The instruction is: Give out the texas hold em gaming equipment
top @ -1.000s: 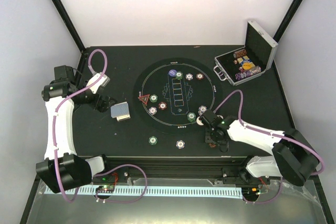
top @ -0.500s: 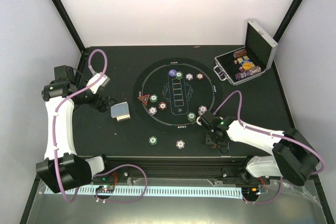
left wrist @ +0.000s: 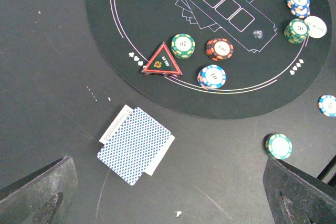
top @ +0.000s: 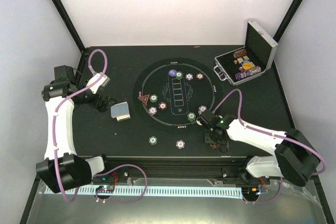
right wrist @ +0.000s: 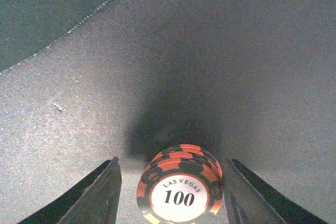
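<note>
Two fingers of the right gripper (right wrist: 171, 163) stand apart astride a red-and-black chip stack (right wrist: 180, 184) printed 100, on the bare table (right wrist: 252, 51) just outside the round black mat (right wrist: 31, 19); the right finger is close against the stack, the left one shows a gap, so nothing is clamped; the left gripper (left wrist: 165, 177) hangs with jaws spread wide above a small fanned pile of blue-backed cards (left wrist: 135, 145) lying on the table beside the mat; on the mat near them lie a red triangle marker (left wrist: 161, 60), a green chip (left wrist: 182, 45), a red-brown chip (left wrist: 219, 49) and a blue-and-white chip (left wrist: 212, 76); a second green chip (left wrist: 279, 146) and a second blue-and-white chip (left wrist: 327, 105) lie off the mat; the silver case (top: 259, 43) stands open at the far right.
</note>
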Robot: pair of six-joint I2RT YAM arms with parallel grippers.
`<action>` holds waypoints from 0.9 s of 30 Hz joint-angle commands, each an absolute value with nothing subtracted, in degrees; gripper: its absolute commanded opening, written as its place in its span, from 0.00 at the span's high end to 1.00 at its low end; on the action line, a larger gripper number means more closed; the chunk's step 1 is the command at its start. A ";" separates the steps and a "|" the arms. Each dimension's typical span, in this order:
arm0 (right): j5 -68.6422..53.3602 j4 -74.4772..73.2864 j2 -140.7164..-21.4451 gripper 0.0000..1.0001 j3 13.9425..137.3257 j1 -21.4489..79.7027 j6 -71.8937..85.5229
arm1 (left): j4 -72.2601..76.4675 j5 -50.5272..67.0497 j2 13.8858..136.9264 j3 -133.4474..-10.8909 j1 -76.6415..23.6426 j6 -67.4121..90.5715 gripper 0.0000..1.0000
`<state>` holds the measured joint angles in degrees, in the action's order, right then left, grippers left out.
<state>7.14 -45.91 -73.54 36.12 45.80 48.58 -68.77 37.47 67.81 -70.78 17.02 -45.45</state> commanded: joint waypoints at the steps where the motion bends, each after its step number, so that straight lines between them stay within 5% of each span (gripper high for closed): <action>1: 8.41 -47.09 -72.52 0.45 36.78 46.31 49.38 | -69.40 37.65 66.72 -72.60 16.74 -46.72 0.01; 12: 8.88 -46.43 -73.79 0.46 34.64 46.32 49.43 | -69.30 37.69 66.43 -72.83 16.75 -46.67 0.01; 27: 9.30 -45.23 -74.71 0.64 33.94 46.32 48.81 | -69.76 36.31 66.43 -73.54 16.71 -46.31 0.01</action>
